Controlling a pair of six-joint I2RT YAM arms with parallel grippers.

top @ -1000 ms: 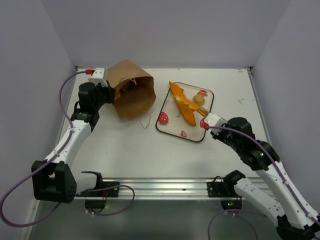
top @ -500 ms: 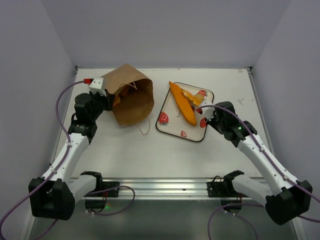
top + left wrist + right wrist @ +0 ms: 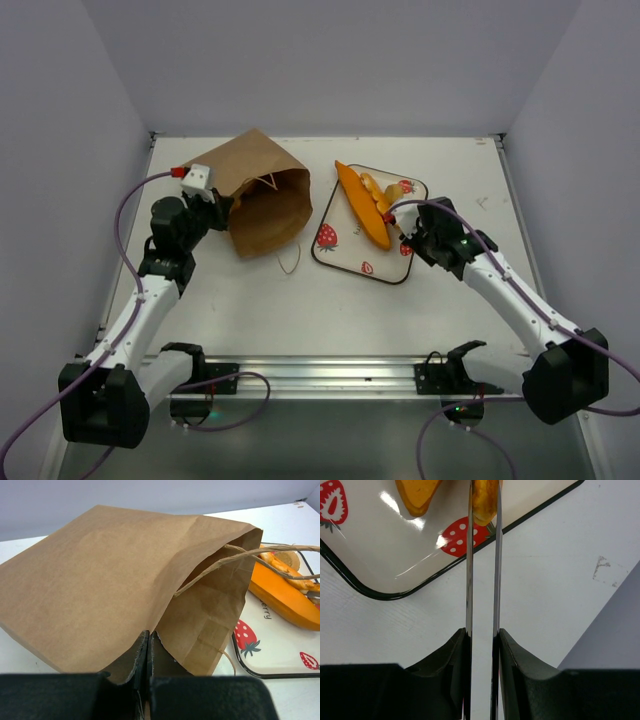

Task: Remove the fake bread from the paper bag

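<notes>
Left gripper (image 3: 148, 642) jaws pinch the rim of the brown kraft paper bag (image 3: 100, 580) to prop it open; right gripper (image 3: 483, 500) jaws, narrow, hold a glossy golden toy roll (image 3: 485, 505) over the strawberry-print tray (image 3: 380, 545), apparently to set it down

Mouth of paper bag (image 3: 255, 190) open toward tray (image 3: 340, 262); string handle (image 3: 285, 547) (thin loop) crosses it; bare table (image 3: 300, 300) between them.

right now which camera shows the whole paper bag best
Top external: the whole paper bag is in frame, mouth and handles visible. Left wrist shows it close but cropped, left claw shut on its edge. Right wrist shows none of it.
</notes>
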